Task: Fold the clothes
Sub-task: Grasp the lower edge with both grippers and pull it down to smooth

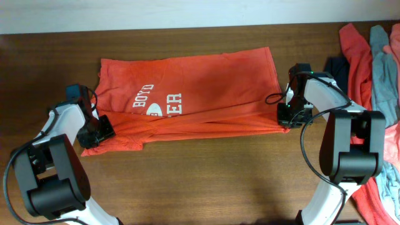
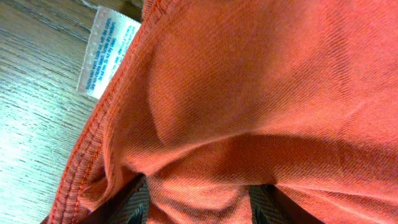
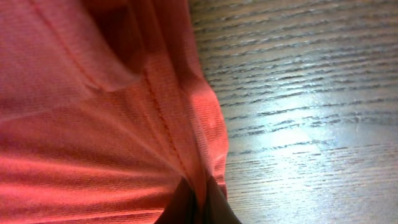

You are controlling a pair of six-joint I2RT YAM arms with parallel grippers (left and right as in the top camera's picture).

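Overhead, right hand (image 1: pixel 285 122) pinching orange T-shirt (image 1: pixel 206 81) hem, left hand (image 1: pixel 103 130) grip unclear, garment pile (image 1: pixel 375 56) far right

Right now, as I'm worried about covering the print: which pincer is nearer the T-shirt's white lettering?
Left. The left pincer sits at the T-shirt's left edge, just below-left of the lettering; the right pincer pinches its far right edge.

Care label (image 2: pixel 107 53): its print is showing too small to read.
Left end effector (image 2: pixel 202 210): the frame edge is cutting off all but two dark fingertips.
Right end effector (image 3: pixel 198 208): the frame edge is cutting off everything but the tips.
Clothes pile (image 1: pixel 381 62): it is running off the overhead's right edge.
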